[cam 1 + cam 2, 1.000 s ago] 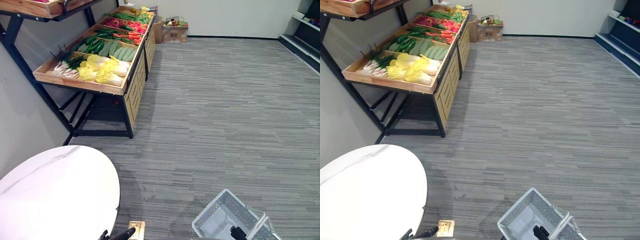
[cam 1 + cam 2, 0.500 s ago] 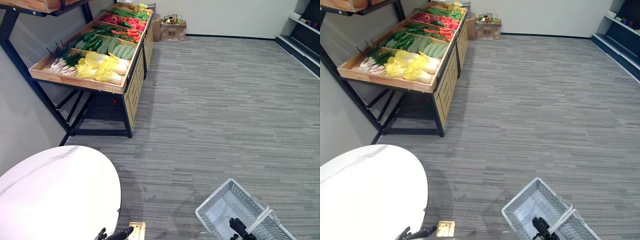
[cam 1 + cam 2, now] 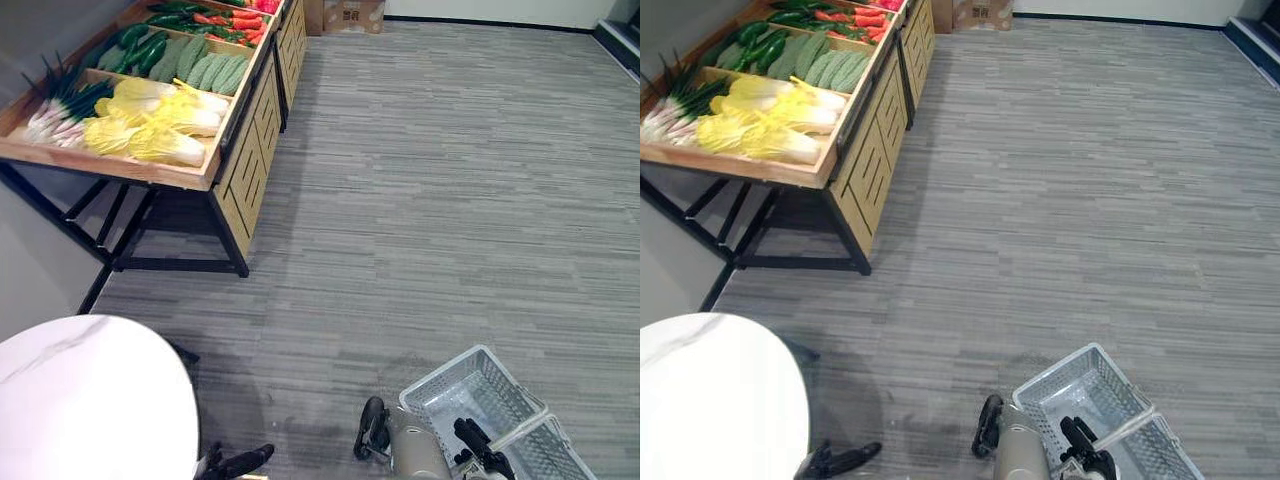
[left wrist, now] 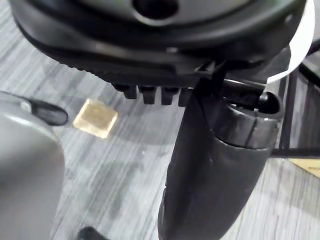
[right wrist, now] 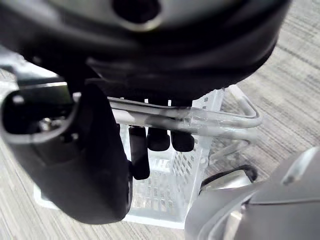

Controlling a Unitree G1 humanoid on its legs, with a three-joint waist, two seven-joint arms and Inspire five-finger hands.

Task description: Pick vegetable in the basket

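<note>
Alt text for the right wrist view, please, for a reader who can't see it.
The right robot hand curls its fingers round the wire handles of a white perforated basket, seen from close above. Beneath it lies grey striped carpet.

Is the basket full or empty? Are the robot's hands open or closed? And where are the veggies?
Right hand: shut on the basket handles.
Basket: empty, carried by the right hand.
Left hand: open, holding nothing.
Vegetables: lying in their wooden trays, none picked yet.
</note>
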